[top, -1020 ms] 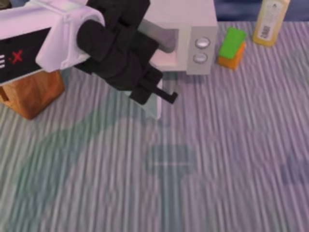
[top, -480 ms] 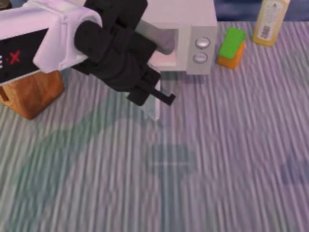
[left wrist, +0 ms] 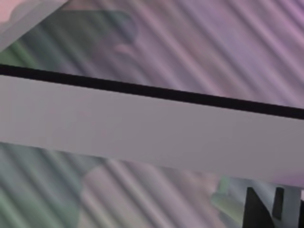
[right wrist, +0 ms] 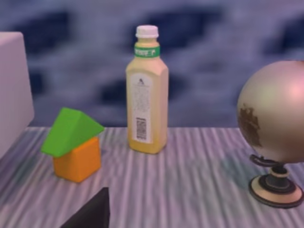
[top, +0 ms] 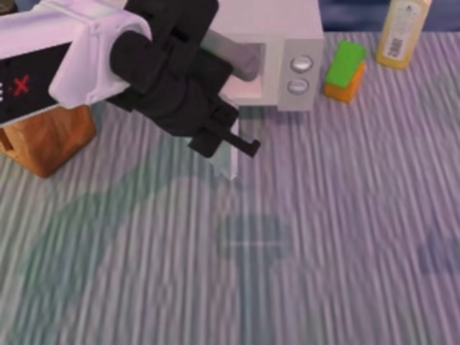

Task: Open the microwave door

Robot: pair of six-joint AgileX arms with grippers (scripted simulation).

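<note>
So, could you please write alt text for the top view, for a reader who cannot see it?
The left gripper is at the edge of the microwave door, which stands swung out from the microwave. A wooden block sits at the left; a green and orange block and a yellow bottle at the right.

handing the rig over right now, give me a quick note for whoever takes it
Left gripper: at the free edge of the microwave door, at the top view's middle left; grip not visible. In the left wrist view the door's edge fills the frame as a pale band.
Right gripper: out of the top view; only a dark tip shows in its wrist view, facing the toy house block, juice bottle and globe.
Microwave: at the table's far edge, cavity exposed.
Done: door swung well out toward the near side.
Left: decide whether it needs to open further, then withdraw the left arm.
</note>
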